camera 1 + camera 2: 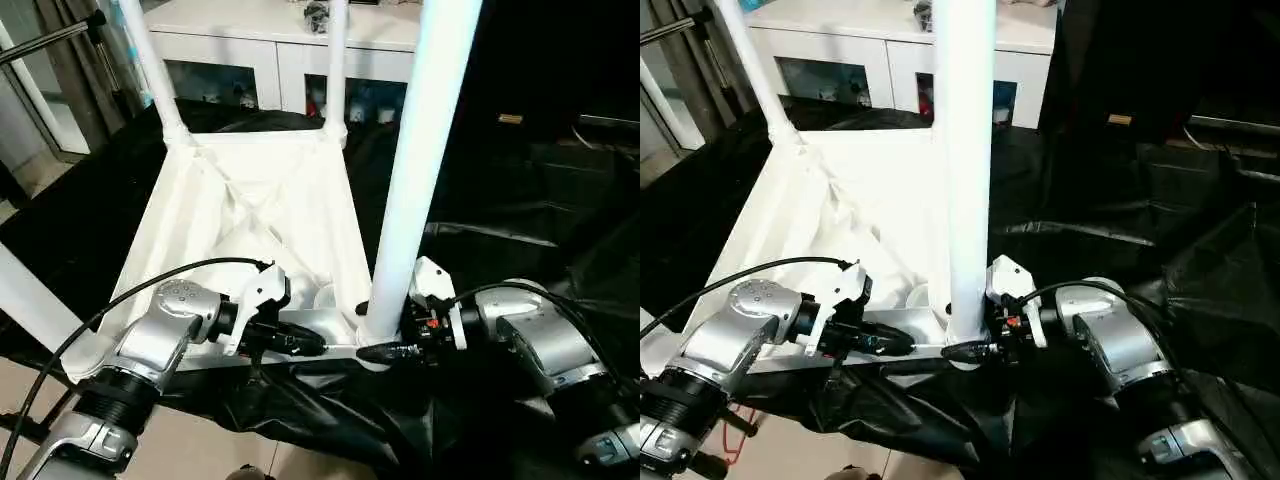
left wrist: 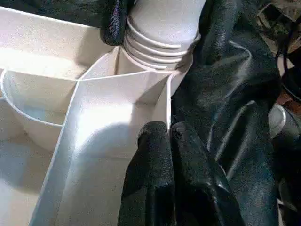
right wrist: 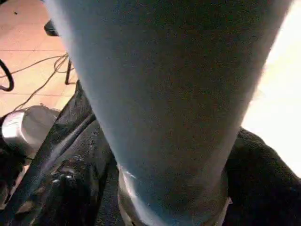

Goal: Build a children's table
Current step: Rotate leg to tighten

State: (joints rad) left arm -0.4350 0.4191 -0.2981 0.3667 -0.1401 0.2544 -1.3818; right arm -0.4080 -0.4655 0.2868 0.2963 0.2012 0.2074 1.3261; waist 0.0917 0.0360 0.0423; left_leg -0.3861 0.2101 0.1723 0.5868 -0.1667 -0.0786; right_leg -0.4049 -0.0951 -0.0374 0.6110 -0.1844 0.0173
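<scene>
With the white ribbed plastic square tabletop [image 1: 250, 215] upside down on black sheeting, the left gripper [image 2: 169, 141], fingers together, pinches its rim while the right gripper [image 1: 385, 350], fingers unreadable, attends the near-corner white tubular leg [image 1: 415, 170], which next needs seating firmly

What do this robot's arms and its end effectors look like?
Both forearms are rounded silver metal shells with black ribbed collars. A black cable loops to each wrist. White plastic brackets sit at the wrists. The left end effector and the right end effector each have two glossy black fingers.
</scene>
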